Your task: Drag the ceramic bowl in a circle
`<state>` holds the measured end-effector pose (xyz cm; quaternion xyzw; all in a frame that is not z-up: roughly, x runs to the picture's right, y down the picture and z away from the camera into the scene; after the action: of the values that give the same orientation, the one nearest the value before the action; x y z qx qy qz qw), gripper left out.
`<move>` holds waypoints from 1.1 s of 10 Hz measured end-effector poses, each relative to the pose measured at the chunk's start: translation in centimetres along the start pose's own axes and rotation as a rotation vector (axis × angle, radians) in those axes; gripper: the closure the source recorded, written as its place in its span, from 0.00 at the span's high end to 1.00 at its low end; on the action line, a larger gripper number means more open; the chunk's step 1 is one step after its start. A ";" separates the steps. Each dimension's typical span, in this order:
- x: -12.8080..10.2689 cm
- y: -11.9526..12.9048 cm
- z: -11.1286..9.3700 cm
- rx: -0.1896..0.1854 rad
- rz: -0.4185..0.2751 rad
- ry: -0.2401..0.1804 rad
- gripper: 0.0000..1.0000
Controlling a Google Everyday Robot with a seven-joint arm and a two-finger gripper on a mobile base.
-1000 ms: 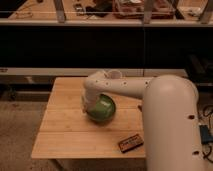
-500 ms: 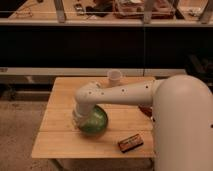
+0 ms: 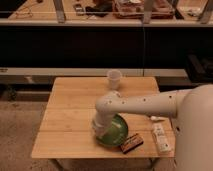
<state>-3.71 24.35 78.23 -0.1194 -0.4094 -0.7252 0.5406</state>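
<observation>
Wooden table fills lower view. White arm reaches in from right. Ceramic bowl sits near front edge, about centre. Gripper down at bowl's left rim; grip state: cannot tell. Bowl likely heavy, rigid, glaze slick, chippable: take it by rim, slide gently. White cup well apart at back. Dark box against bowl's front (touching or just beside, unclear).

Green ceramic bowl, dark rim, upright, w/ pincer at its rim.
</observation>
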 end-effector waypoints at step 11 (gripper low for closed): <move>15.8 4.5 -2.7 -0.114 0.074 0.167 0.18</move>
<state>-5.12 11.18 88.39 -0.1043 -0.3162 -0.7342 0.5917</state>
